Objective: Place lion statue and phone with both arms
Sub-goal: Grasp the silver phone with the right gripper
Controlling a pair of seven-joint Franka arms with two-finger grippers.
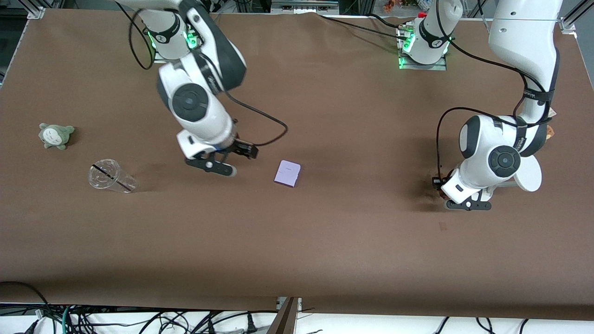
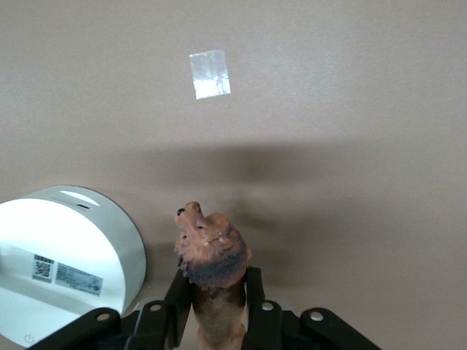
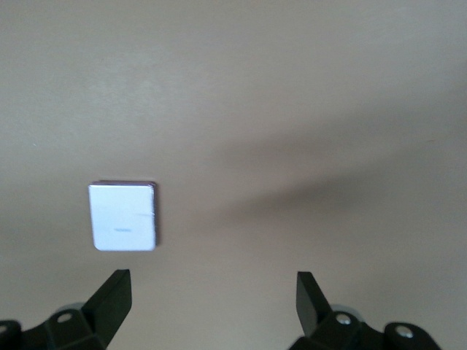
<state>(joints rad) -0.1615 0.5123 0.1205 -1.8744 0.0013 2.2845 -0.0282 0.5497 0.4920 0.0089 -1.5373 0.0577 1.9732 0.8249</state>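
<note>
The phone (image 1: 287, 173), a pale lavender rectangle, lies flat near the table's middle. It also shows in the right wrist view (image 3: 123, 216). My right gripper (image 1: 242, 161) is open and empty, high over the table beside the phone toward the right arm's end; in its wrist view (image 3: 213, 292) the phone lies ahead of one finger, outside the jaws. My left gripper (image 1: 443, 191) is low over the table at the left arm's end, shut on the lion statue (image 2: 211, 255). The lion's dark-maned head sticks out past the fingers (image 2: 175, 299).
A white round device (image 1: 529, 176) stands beside the left gripper and shows in the left wrist view (image 2: 66, 255). A tiny pale card (image 2: 210, 74) lies nearer the front camera. A brown plush (image 1: 550, 132) peeks from under the left arm. A grey-green plush (image 1: 55, 135) and a tipped clear cup (image 1: 110, 176) lie at the right arm's end.
</note>
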